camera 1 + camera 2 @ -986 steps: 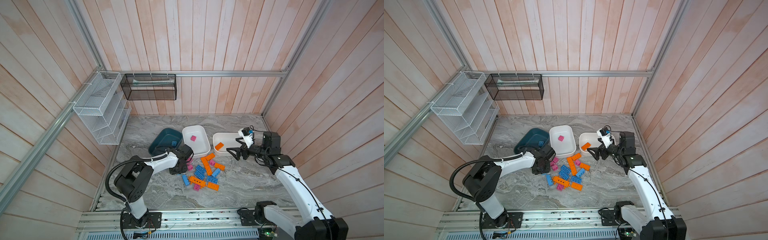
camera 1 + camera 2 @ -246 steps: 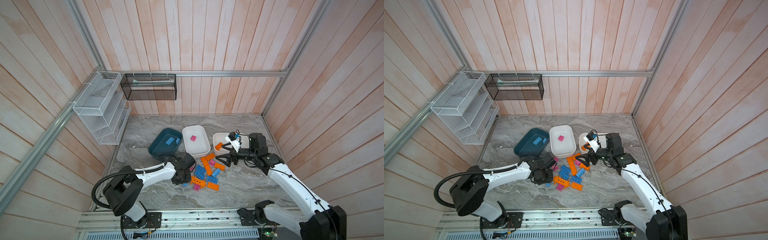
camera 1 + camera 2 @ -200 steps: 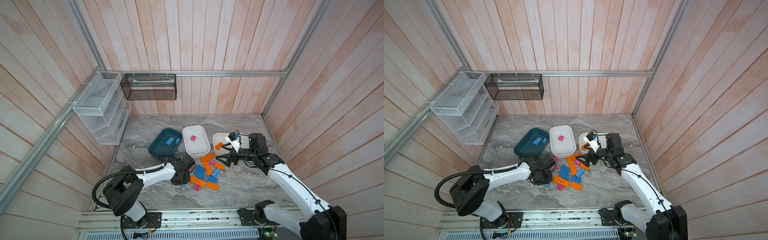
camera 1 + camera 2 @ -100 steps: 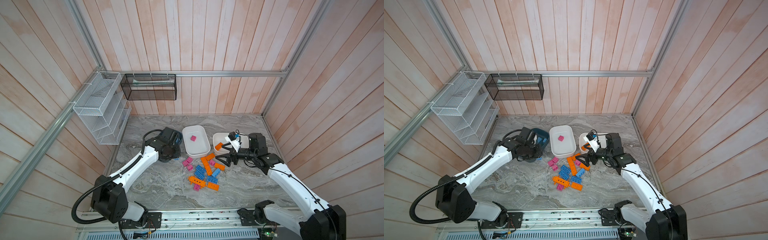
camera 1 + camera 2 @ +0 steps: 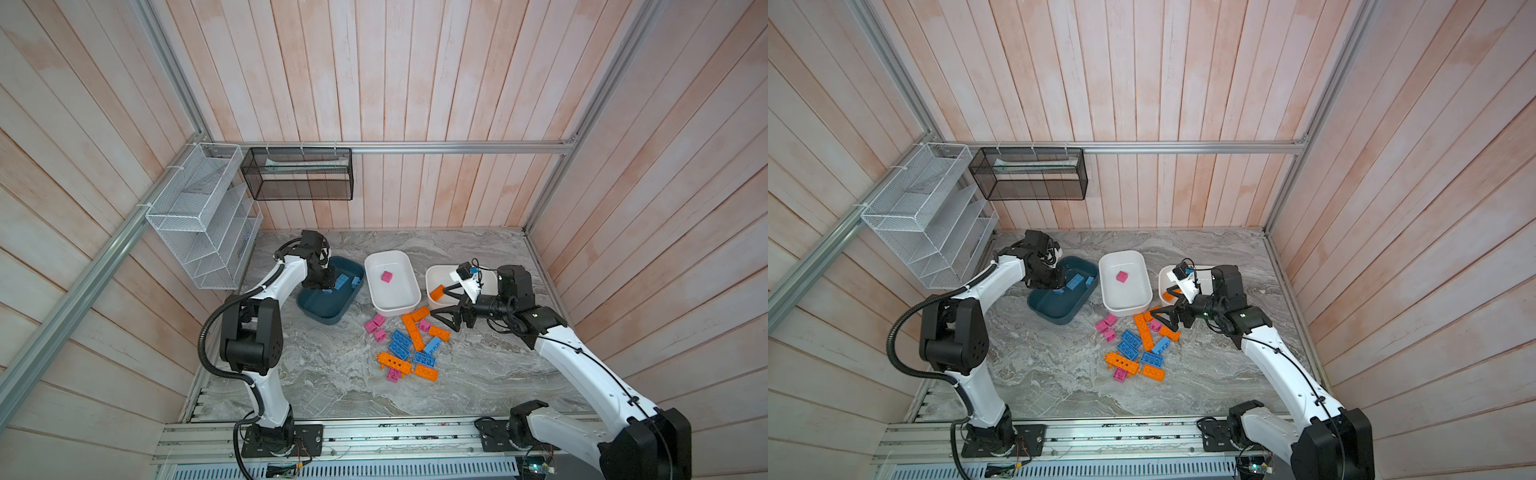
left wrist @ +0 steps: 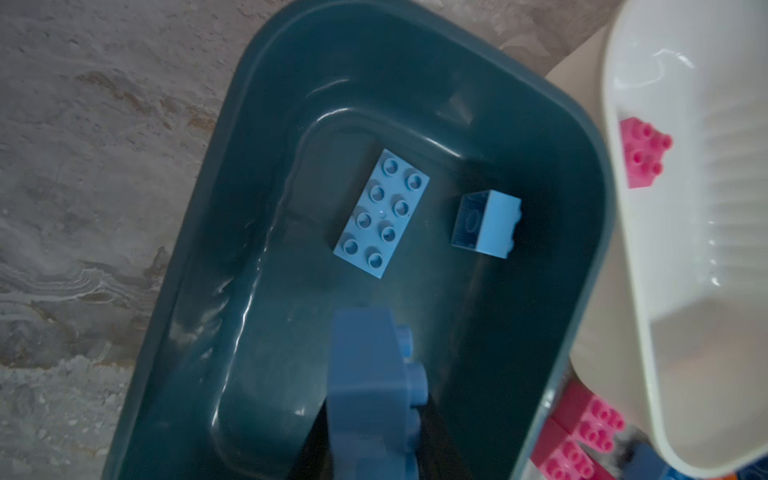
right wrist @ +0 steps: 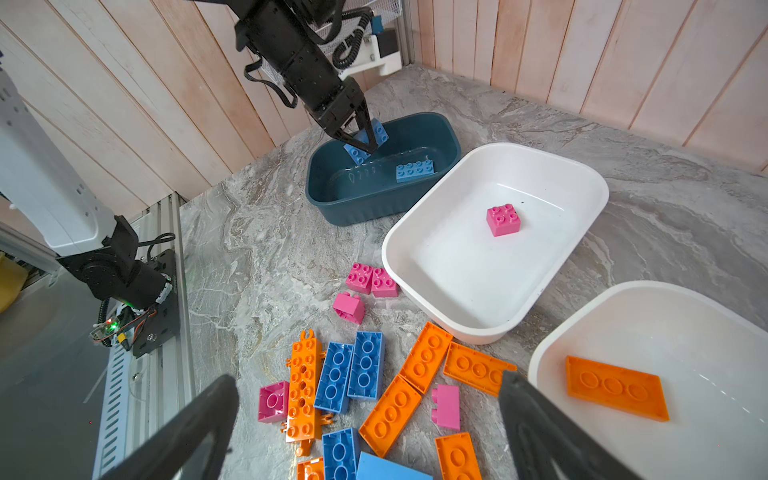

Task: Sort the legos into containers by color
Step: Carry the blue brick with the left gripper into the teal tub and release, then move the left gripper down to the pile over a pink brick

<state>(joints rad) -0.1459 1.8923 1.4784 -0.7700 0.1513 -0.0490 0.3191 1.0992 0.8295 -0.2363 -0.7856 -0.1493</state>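
While left end effector grips blue brick over teal tub, right end effector gapes empty above loose bricks

row left-to-right: left tub, middle tub, right tub; before them: loose bricks

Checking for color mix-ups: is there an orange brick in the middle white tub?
No: in the right wrist view the middle white tub holds only a single pink brick.
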